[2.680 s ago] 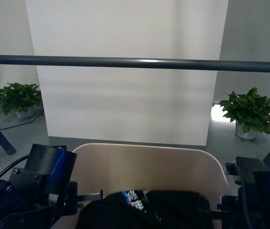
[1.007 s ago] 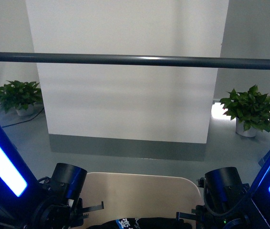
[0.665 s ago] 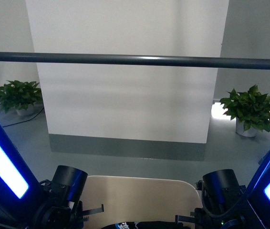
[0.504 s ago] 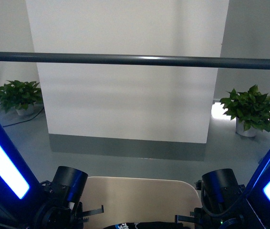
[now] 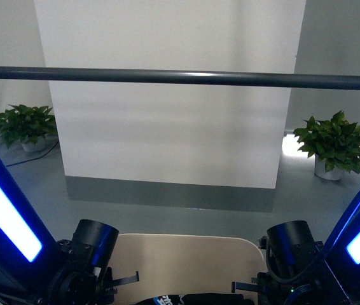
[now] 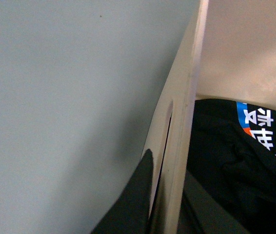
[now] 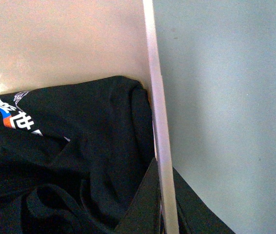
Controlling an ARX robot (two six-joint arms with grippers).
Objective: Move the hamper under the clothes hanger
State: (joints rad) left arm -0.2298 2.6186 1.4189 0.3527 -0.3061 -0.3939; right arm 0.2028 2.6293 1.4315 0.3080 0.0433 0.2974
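Hamper: the beige hamper (image 5: 186, 254) is being shown at the lower edge of the front view, between the two arms, standing on the grey floor (image 5: 167, 213). Only its far rim and part of its inner wall are being seen there.
Clothes hanger: the dark round bar of the clothes hanger (image 5: 180, 77) is being seen running across the whole width, high above the hamper in the picture. Whether the hamper is standing straight beneath it cannot be told.
Left gripper: the left gripper (image 6: 169, 168) is being held astride one side wall of the hamper, by the slot handle (image 6: 167, 127). One dark finger is outside and one inside, pinched onto the wall.
Right gripper: the right gripper (image 7: 165, 170) is being held likewise on the opposite wall, with a finger on either side of the rim, closed onto it.
Contents: a black garment (image 7: 79, 161) with a blue, white and orange print is being seen lying bunched inside the hamper, touching the wall by the right gripper.
Surroundings: a white panel (image 5: 167, 127) is being seen behind the bar. The left potted plant (image 5: 24, 124) and the right potted plant (image 5: 332, 143) are being shown on the floor, well beyond the hamper.
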